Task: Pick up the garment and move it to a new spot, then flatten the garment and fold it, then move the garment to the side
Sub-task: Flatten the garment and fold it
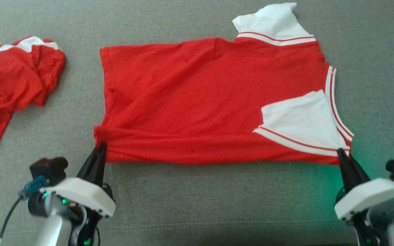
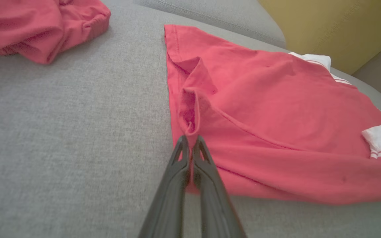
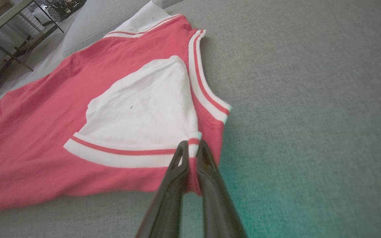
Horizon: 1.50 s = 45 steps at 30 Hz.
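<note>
Head view, left to right: a crumpled red cloth (image 1: 15, 85) is seen at the far left of the grey cushion (image 1: 197, 205). The left gripper (image 1: 100, 147) is clamped tight on the near hem corner of the red garment (image 1: 200, 102) (spread flat mid-cushion), and the right gripper (image 1: 341, 153) is pinched closed on its near right corner, by the striped cuff of a white sleeve (image 1: 303, 119).

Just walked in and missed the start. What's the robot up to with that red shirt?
The robot has a red shirt spread out on a grey upholstered surface. Its left gripper is shut on the shirt's near hem corner. Its right gripper is shut on the near edge, beside the folded-in white sleeve. A second red garment lies crumpled off to the left, untouched.
</note>
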Tool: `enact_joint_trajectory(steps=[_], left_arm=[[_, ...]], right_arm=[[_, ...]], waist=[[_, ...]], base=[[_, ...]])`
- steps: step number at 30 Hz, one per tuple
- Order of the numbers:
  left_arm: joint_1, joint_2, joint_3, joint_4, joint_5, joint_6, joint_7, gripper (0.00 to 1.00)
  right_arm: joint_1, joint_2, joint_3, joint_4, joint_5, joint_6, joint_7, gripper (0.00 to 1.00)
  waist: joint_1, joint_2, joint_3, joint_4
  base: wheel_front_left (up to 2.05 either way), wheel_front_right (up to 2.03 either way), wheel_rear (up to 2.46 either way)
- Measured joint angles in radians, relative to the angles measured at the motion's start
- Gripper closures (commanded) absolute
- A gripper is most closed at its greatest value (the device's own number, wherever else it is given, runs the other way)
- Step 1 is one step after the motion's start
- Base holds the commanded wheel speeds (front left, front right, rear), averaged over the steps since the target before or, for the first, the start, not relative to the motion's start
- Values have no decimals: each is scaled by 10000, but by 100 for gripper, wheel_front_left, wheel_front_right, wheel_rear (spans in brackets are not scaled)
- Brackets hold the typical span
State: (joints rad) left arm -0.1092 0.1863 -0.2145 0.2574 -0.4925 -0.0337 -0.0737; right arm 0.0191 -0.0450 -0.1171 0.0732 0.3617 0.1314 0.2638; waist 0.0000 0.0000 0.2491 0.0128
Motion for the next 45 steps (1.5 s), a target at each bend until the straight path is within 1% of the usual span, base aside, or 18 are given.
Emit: enact_joint_trajectory(steps=[7,11,13,14,15,16,20,23,25,29,34,35,45], left_arm=[[1102,192,12,-1097,-79,435,782,100],[1531,328,48,-1588,-213,614,1085,100],[1640,343,44,-1685,-224,617,1281,100],[1675,337,40,-1703,-403,616,1407,65],[1675,332,40,-1697,-502,614,1499,0],[1673,330,31,-1695,-568,614,1559,0],[1668,316,15,-1574,-560,616,1553,0],[1640,293,-8,-1563,-410,702,1235,0],[1599,291,-8,-1676,12,886,577,0],[1351,297,6,-2000,593,1137,-337,0],[1179,303,-4,-2255,917,1233,-794,0],[1178,311,-17,-2259,1022,1306,-821,0],[1027,309,-171,-2150,1083,1392,-834,0]], right_arm=[[1139,17,6,-604,633,0,2,100],[1655,42,21,-882,805,0,0,100],[1685,44,54,-934,802,0,-23,100],[1609,44,163,-965,671,0,-173,100],[1515,50,211,-957,525,0,-278,62],[1386,50,242,-926,345,0,-384,0],[710,46,422,-715,-257,0,-836,0],[453,38,564,-746,-577,0,-1260,0],[444,-8,734,-980,-936,0,-1806,0],[289,-42,826,-1476,-1358,0,-2242,0],[267,-109,928,-1833,-1549,0,-2288,0],[267,-123,1005,-1977,-1553,0,-2282,0],[267,-123,1039,-2065,-1580,0,-2107,0]], waist=[[0,0,-370,-59],[0,0,-495,-112],[0,0,-520,-160],[0,0,-533,-217],[0,0,-545,-248],[0,0,-554,-270],[0,0,-612,-258],[0,0,-688,-203],[0,0,-790,-165],[0,0,-970,-132],[0,0,-1113,-88],[0,0,-1161,-74],[0,0,-1097,-36]], base=[[0,0,0],[0,0,0],[0,0,0],[0,0,0],[0,0,0],[0,0,0],[0,0,0],[0,0,0],[0,0,0],[0,0,0],[0,0,0],[0,0,0],[0,0,0]])
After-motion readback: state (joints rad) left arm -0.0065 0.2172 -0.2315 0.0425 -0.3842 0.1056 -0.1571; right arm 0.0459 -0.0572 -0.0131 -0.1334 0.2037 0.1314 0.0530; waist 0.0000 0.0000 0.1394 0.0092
